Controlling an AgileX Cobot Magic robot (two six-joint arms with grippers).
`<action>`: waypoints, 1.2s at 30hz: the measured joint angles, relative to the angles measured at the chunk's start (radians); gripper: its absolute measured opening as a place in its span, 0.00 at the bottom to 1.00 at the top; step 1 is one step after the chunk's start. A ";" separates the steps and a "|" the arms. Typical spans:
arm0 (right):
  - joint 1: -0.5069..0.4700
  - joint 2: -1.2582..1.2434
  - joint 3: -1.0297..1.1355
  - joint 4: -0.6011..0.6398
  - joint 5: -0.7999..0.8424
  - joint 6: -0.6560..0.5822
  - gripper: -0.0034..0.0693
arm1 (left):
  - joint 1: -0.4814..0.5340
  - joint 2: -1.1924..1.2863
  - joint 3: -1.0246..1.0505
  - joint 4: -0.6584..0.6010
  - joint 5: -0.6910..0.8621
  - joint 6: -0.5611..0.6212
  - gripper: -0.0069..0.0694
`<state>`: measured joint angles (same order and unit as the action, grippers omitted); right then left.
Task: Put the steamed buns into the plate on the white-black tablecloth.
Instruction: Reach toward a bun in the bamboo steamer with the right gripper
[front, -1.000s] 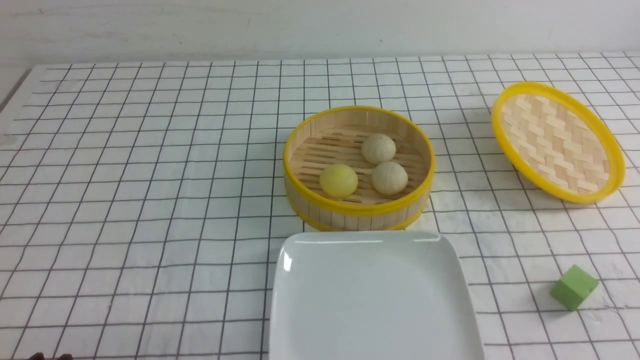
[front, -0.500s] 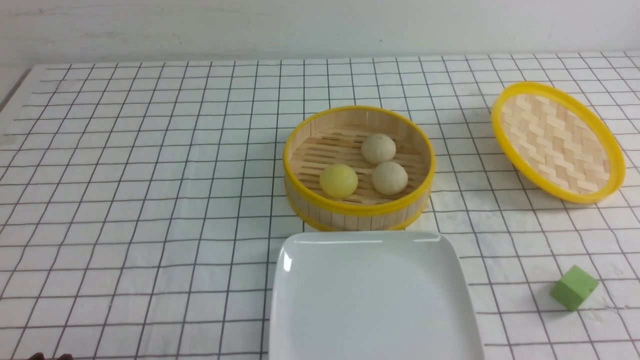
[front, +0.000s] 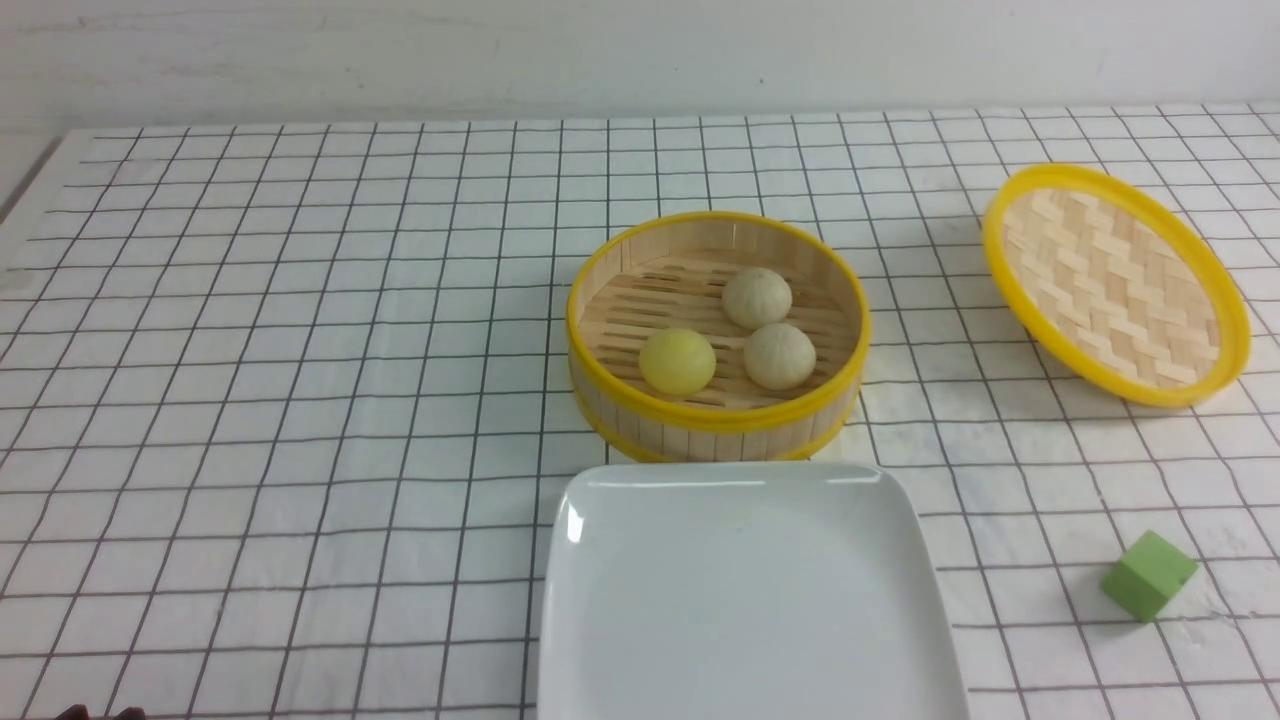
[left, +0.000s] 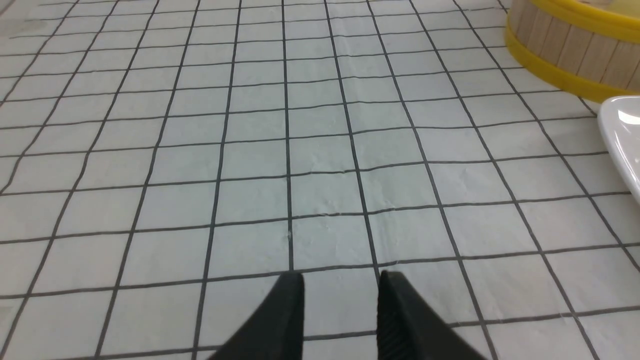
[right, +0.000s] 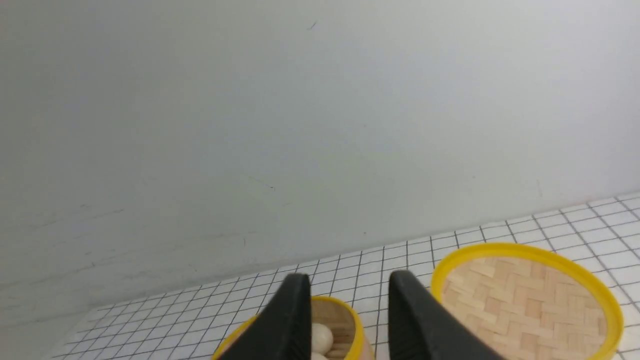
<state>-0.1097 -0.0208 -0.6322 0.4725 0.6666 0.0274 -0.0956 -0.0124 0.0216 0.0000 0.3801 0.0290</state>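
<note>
Front view: the white-black tablecloth (front: 300, 350) covers the whole counter. Near the middle stands a round bamboo steamer basket (front: 717, 425) with a yellow rim and no cover on it. All three steamed buns sit inside it on the slatted floor. The yellow bun (front: 677, 361) is at the front left, the front pale bun (front: 779, 356) is just beside it on the right, and the rear pale bun (front: 757, 297) is behind, touching or nearly touching the front pale one. The plate (front: 745, 600), glossy white and rounded-square, lies on the cloth directly in front of the basket. Its far edge is just short of the basket's wall and nothing rests on it. The yellow-rimmed woven lid (front: 1115, 285) lies well to the right of the basket with its woven face showing. A green cube (front: 1148, 575) sits on the cloth to the right of the plate, nearer the front edge.

In the left wrist view, the left pincer (left: 341, 280) is low over bare cloth. Its two black fingers are spread with nothing between them, and the basket and a corner of the plate are off to one side. In the right wrist view, the right pincer (right: 350, 282) is raised and faces the wall (right: 300, 125). It is likewise spread and holds nothing, with the basket and lid beyond its tips.
</note>
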 joint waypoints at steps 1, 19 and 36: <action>0.000 0.000 0.000 0.010 0.002 0.000 0.38 | 0.000 0.000 0.000 0.000 -0.004 0.000 0.41; 0.000 0.551 -0.243 0.431 0.298 -0.529 0.38 | 0.000 0.000 0.008 -0.858 -0.537 -0.221 0.41; 0.000 1.254 -0.791 0.405 0.575 -0.757 0.38 | 0.000 0.019 -0.308 -0.561 0.032 -0.018 0.41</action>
<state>-0.1097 1.2330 -1.4237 0.8773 1.2413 -0.7293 -0.0956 0.0070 -0.2863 -0.5609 0.4120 0.0110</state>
